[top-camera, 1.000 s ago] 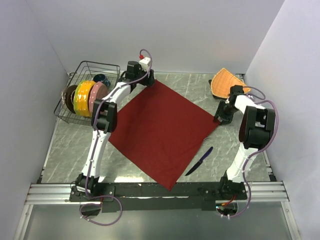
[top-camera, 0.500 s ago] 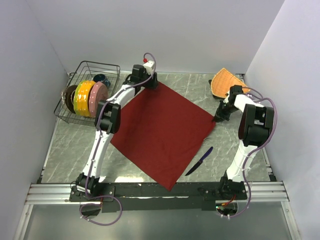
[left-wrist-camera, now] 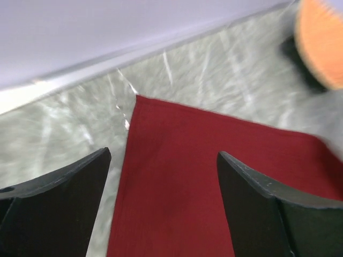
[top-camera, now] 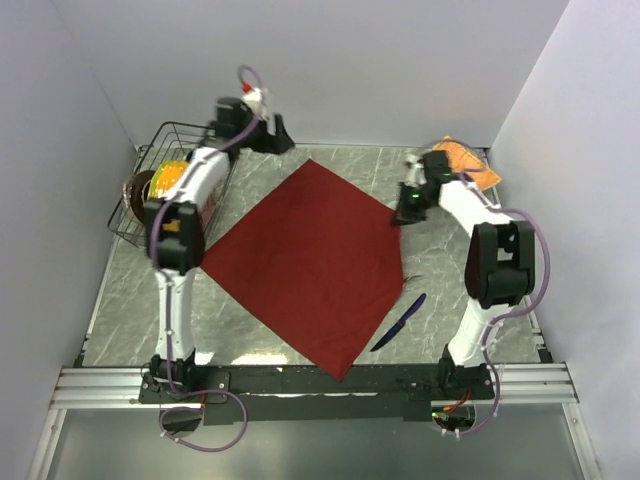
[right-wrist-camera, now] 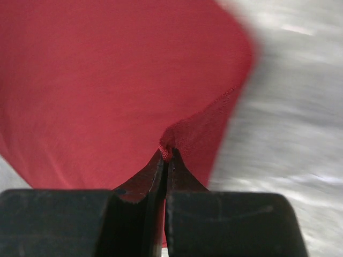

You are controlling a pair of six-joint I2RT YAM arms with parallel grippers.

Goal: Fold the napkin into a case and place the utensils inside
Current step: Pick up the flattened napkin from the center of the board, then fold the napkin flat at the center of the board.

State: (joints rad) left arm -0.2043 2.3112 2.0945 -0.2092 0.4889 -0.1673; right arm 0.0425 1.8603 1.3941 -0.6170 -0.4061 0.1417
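Napkin point(top-camera: 310, 265) corner pinched in right pincer point(right-wrist-camera: 165, 154), plain only from its wrist, left pincer point(left-wrist-camera: 163, 155) released above far corner

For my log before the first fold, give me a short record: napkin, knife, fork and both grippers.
napkin: spread flat, unfolded, right corner lifted
right gripper: shut on napkin corner
left gripper: open, above napkin's far corner, holding nothing
knife: lying beside napkin's near right edge
fork: tip peeking out from under napkin's right edge
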